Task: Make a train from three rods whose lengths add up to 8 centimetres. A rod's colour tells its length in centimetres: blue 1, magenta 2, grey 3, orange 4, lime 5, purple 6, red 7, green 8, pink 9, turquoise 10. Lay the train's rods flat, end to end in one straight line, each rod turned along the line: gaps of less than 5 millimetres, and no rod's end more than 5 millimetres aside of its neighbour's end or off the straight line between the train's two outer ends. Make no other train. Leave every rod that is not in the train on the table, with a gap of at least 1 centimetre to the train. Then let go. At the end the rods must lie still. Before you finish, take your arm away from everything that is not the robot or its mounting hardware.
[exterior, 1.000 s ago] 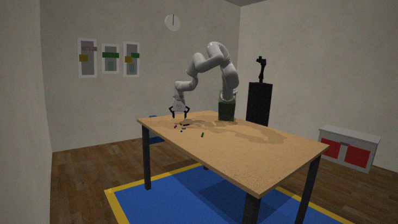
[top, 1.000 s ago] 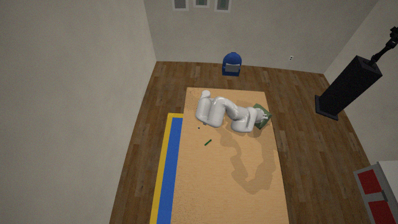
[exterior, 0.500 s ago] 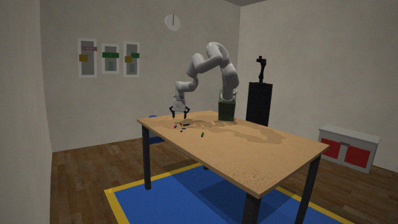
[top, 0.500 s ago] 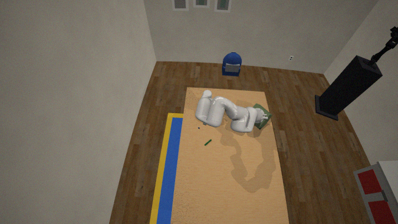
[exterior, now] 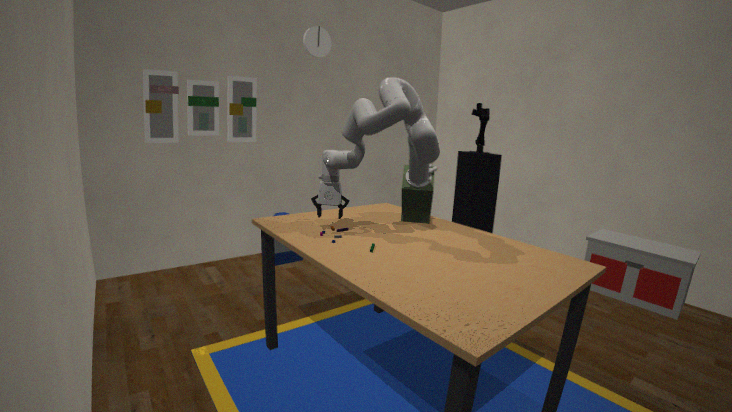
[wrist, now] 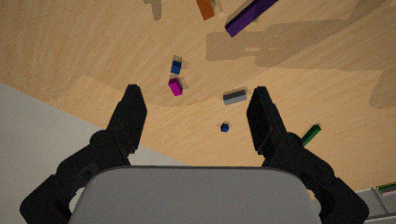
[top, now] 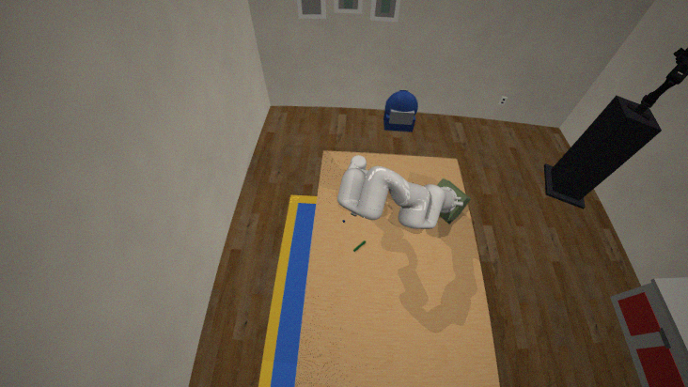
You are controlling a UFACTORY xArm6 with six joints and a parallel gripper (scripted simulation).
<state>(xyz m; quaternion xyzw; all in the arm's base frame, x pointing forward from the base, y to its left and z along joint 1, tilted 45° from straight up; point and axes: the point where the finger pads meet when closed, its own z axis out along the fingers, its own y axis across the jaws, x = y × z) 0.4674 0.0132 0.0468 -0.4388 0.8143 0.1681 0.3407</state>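
Note:
My gripper (wrist: 197, 98) (exterior: 329, 208) is open and empty, hanging above the rods near the table's far left corner. In the wrist view a magenta rod (wrist: 175, 86) lies just below a blue rod (wrist: 175, 67). A grey rod (wrist: 234, 96) lies to their right, and a second blue rod (wrist: 225, 127) (top: 343, 221) lies below it. An orange rod (wrist: 205, 8) and a purple rod (wrist: 250, 16) lie at the top edge. A green rod (wrist: 311, 135) (top: 359, 246) (exterior: 372, 247) lies apart from them. In the top view the arm hides most rods.
The table's edge (wrist: 60, 107) runs just left of the rods. The arm's green base block (exterior: 416, 200) (top: 457, 193) stands at the far side of the table (exterior: 461, 286).

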